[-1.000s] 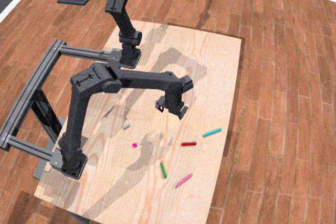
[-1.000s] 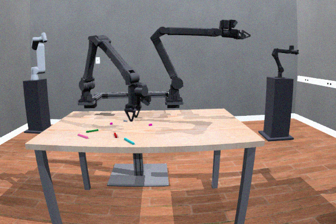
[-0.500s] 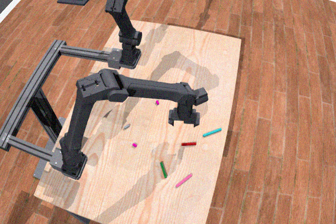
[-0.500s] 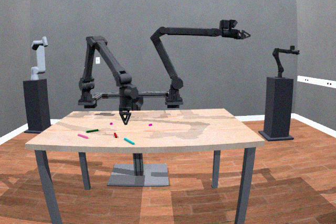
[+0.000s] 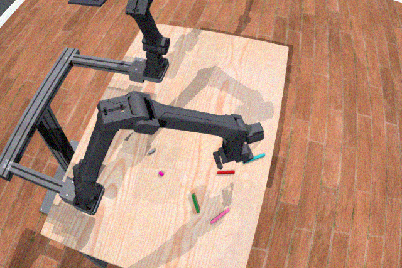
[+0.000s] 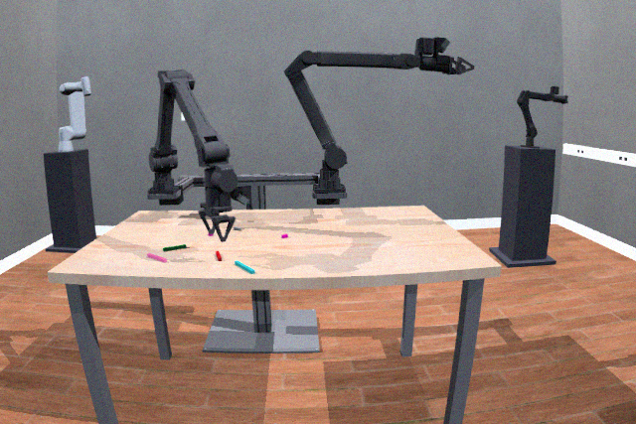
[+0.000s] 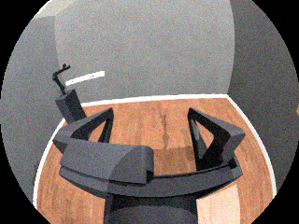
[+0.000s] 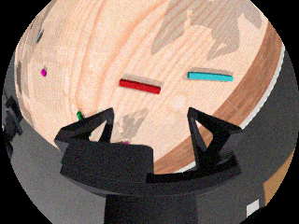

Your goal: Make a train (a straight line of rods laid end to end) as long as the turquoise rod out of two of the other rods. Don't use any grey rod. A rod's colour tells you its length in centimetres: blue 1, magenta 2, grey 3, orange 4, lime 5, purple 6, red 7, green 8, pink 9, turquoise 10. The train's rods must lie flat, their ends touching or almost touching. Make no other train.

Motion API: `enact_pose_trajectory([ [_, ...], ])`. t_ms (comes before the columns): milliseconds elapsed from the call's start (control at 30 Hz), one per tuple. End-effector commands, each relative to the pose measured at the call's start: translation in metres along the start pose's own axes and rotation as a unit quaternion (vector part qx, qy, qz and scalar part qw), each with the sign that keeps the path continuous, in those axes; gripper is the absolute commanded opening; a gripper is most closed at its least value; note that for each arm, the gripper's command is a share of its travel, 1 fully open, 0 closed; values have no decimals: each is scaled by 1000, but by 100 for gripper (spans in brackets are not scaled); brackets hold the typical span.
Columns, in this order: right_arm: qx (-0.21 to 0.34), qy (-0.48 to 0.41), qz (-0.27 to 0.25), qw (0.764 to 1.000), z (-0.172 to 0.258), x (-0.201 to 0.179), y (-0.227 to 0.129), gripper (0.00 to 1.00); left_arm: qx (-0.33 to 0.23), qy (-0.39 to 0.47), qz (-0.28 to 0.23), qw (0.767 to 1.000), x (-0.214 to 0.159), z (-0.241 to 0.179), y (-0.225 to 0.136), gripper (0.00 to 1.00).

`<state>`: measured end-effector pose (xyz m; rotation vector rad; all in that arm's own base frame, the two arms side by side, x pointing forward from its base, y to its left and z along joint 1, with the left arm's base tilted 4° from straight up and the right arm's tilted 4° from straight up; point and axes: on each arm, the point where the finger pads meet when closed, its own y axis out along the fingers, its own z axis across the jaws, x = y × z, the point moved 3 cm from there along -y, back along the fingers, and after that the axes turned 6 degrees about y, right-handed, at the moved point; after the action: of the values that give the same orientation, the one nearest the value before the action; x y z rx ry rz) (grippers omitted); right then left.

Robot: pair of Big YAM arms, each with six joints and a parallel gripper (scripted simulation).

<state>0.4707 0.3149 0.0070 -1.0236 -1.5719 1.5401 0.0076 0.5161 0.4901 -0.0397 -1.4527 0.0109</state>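
The turquoise rod [image 5: 259,155] [image 6: 244,266] [image 8: 210,77] lies near the table's front edge. The red rod [image 5: 225,172] [image 6: 219,255] [image 8: 140,86] lies beside it, apart. The green rod [image 5: 195,203] [image 6: 174,247] [image 8: 79,115] and pink rod [image 5: 220,216] [image 6: 157,257] lie separately. One magenta rod [image 5: 161,173] [image 8: 44,72] lies further back; another magenta rod [image 6: 284,235] is hidden behind the arm in the top view. My right gripper [image 5: 233,164] [image 6: 217,236] [image 8: 150,111] is open and empty, above the table near the red rod. My left gripper [image 6: 471,67] [image 7: 150,111] is open, raised away from the rods.
A grey rod [image 5: 151,151] [image 6: 237,228] lies toward the back of the table [image 5: 259,60] [image 6: 410,260]. The right arm reaches over the table's middle. The left arm is raised high. The turquoise rod is close to the table's edge.
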Motion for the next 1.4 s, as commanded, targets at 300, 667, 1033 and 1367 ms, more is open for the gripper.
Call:
enact_pose_trajectory([
  [300,-23,-119,-6,993,-37,-29,-18,100,7,-7,-20,1000,14,5,-5,100],
  [667,-28,-118,-5,993,-39,-30,-22,100,7,-7,-20,1000,14,5,-5,100],
  [1033,-28,-116,-5,993,-39,-30,-22,100,7,-7,-20,1000,14,5,-5,100],
  [1367,-28,-116,-5,993,-39,-30,-22,100,7,-7,-20,1000,14,5,-5,100],
])
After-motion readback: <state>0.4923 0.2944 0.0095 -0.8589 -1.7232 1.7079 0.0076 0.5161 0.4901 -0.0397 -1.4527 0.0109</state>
